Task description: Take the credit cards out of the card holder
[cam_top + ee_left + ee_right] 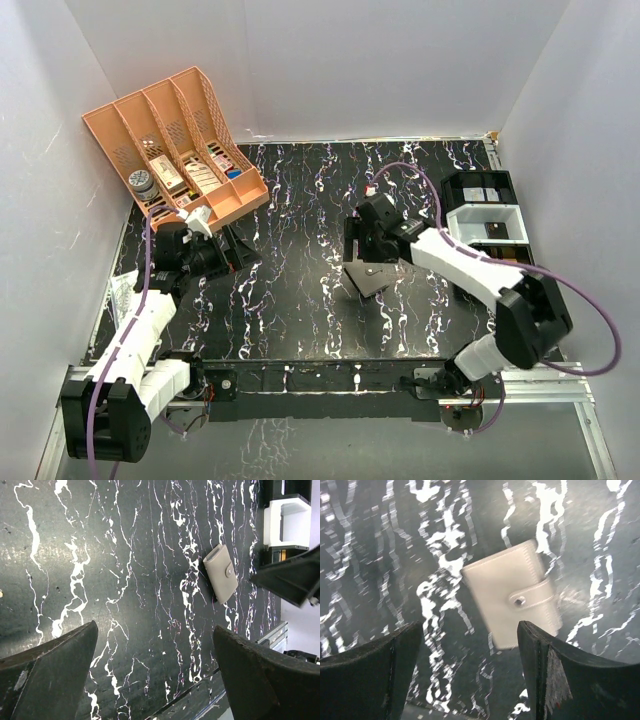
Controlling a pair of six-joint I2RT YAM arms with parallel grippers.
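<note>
Lab test booth: white walls (350,60), marbled table (300,310)

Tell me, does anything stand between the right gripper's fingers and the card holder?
Nothing visible does. The right gripper hangs open over the card holder, which lies closed on the table, with only air between them.

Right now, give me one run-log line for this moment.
card holder: closed, lying flat | right gripper: open, over it, not gripping | left gripper: open, off aside | credit cards: none in view
</note>
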